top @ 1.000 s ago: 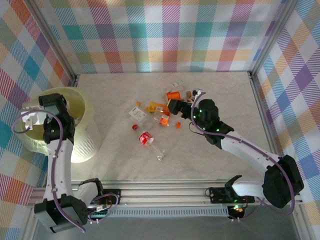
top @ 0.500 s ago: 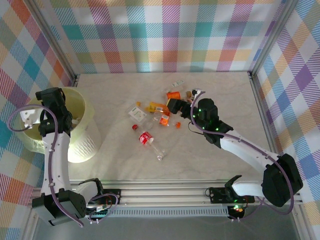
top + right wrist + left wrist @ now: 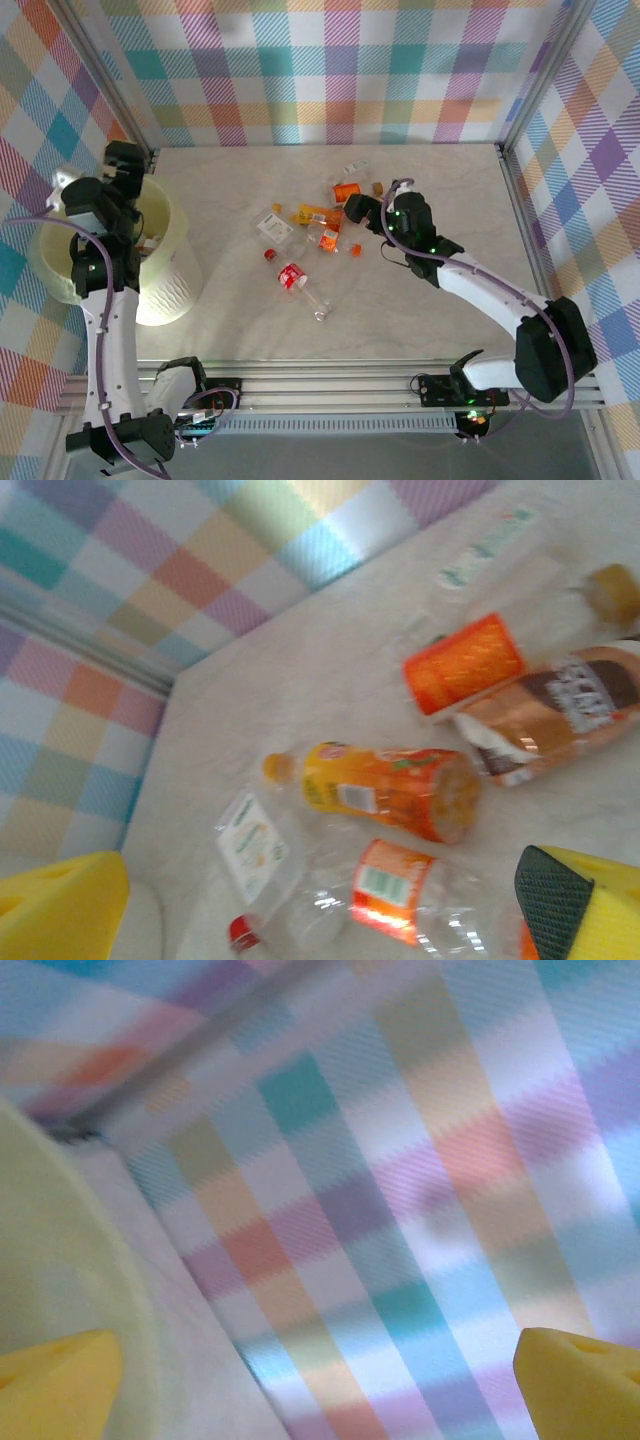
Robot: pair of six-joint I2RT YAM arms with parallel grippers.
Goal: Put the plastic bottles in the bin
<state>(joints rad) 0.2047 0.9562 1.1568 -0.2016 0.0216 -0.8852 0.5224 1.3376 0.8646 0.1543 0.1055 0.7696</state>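
Several plastic bottles (image 3: 318, 232) lie in a loose cluster mid-table, and a red-labelled one (image 3: 292, 277) lies nearer. The pale yellow bin (image 3: 168, 285) stands at the left. My left gripper (image 3: 131, 163) hangs over the bin's far rim, open and empty. In its wrist view the left gripper (image 3: 315, 1390) faces the checked wall, with the bin rim (image 3: 40, 1260) at the left. My right gripper (image 3: 353, 212) hovers open over the cluster's right side. Between the right gripper's (image 3: 320, 910) fingers lie an orange-yellow bottle (image 3: 390, 785) and a clear, orange-labelled bottle (image 3: 400, 892).
Further bottles show in the right wrist view: an orange container (image 3: 465, 662), a brown-labelled one (image 3: 560, 705) and a clear one with a white label (image 3: 252, 845). Checked walls close the table's back and sides. Bare tabletop (image 3: 440, 330) lies in front of the cluster.
My left gripper has opened and swung up from over the bin's middle toward its far rim. My right gripper has shifted slightly back over the cluster, still open.
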